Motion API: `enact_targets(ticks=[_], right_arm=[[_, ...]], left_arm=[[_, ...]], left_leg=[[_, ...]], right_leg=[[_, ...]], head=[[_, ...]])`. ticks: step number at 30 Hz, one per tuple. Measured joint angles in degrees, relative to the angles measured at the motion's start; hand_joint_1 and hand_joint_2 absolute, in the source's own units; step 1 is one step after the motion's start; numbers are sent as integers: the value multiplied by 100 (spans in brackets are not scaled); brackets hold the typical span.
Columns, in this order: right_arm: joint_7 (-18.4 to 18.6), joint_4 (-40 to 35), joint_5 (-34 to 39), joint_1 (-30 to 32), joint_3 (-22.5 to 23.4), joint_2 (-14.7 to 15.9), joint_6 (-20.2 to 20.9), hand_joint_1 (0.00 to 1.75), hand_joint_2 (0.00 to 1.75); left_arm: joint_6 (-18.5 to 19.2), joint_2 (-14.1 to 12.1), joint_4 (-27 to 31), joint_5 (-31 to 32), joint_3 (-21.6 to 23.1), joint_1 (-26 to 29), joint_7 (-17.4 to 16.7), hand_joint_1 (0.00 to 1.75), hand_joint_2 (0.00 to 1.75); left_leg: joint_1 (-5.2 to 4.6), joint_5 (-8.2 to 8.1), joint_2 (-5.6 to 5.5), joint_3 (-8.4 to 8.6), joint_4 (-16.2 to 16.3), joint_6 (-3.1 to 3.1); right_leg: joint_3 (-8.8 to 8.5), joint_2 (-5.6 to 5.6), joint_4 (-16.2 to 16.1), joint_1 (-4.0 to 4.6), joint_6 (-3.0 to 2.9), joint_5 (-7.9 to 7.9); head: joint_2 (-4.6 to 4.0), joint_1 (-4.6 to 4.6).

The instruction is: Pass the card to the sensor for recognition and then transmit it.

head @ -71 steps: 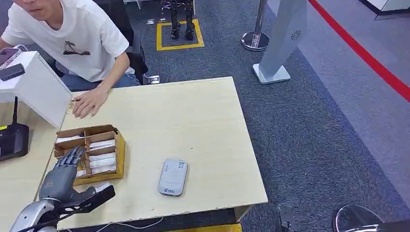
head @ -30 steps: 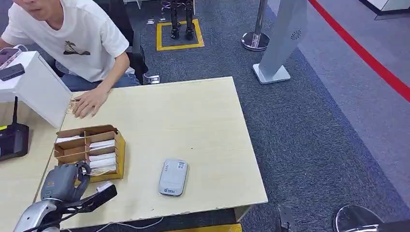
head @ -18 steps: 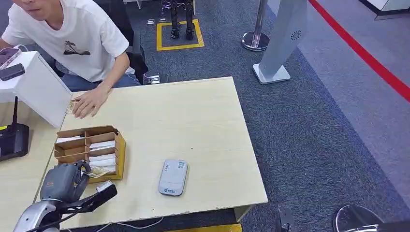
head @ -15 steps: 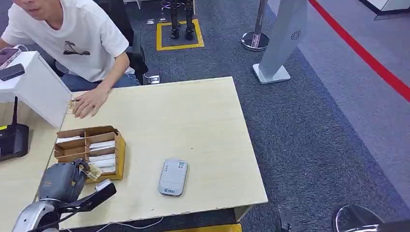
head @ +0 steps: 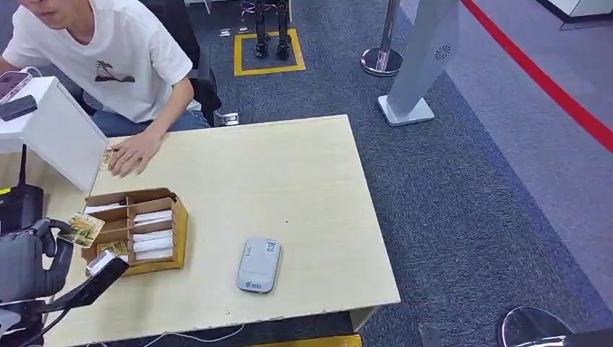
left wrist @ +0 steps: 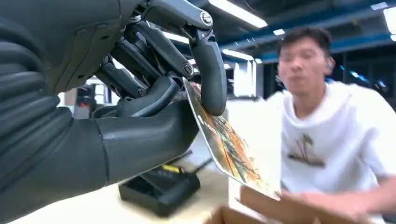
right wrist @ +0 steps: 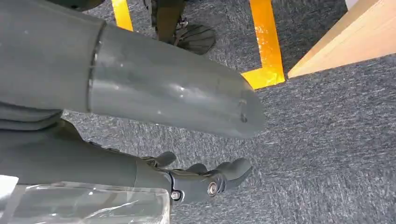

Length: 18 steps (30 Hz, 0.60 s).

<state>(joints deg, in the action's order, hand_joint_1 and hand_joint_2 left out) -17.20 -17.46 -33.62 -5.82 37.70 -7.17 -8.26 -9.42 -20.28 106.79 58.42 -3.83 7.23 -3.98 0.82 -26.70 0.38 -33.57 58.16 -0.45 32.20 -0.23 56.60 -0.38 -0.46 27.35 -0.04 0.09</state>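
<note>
Lifted clear of the cardboard box (head: 134, 230), the left hand (head: 29, 262) now sits up at the near left edge of the surface (head: 289, 181) with a card (head: 82, 228) pinched between thumb and fingers; half a second ago it was still down at the box's near side. The left wrist view shows the grip biting just one corner of the card, so the carry should stay slow and level. The right hand (right wrist: 205, 179) hangs by the floor, fingers loosely apart, holding nothing. To the right lies the grey sensor (head: 259, 264), near the front edge; bring the card flat over it. At the far left, a person's hand (head: 130, 153) rests on the surface.
</note>
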Motion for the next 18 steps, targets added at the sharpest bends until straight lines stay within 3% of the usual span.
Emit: enact_targets(ticks=[5, 9, 18], right_arm=[[28, 0, -90, 7, 9, 4, -9, 0, 0], [83, -7, -188, -41, 9, 4, 18, 0, 0], [42, -39, -214, -358, -13, -24, 173, 0, 0]], left_arm=[[160, -160, -48, -11, -741, 24, -138, 175, 175], [341, -297, -604, 136, -1167, -268, -138, 175, 175], [531, -337, -1839, 522, -1073, -1522, -271, 175, 175]], left_leg=[[2, 2, -1, 2, 0, -2], [5, 7, -3, 4, 0, -9], [0, 23, -4, 4, 2, -5]], right_leg=[[0, 0, 0, 0, -1, -1], [0, -3, 2, 1, -2, -2], [2, -2, 2, 1, -9, -18]], head=[[-2, 0], [-2, -2], [0, 0]])
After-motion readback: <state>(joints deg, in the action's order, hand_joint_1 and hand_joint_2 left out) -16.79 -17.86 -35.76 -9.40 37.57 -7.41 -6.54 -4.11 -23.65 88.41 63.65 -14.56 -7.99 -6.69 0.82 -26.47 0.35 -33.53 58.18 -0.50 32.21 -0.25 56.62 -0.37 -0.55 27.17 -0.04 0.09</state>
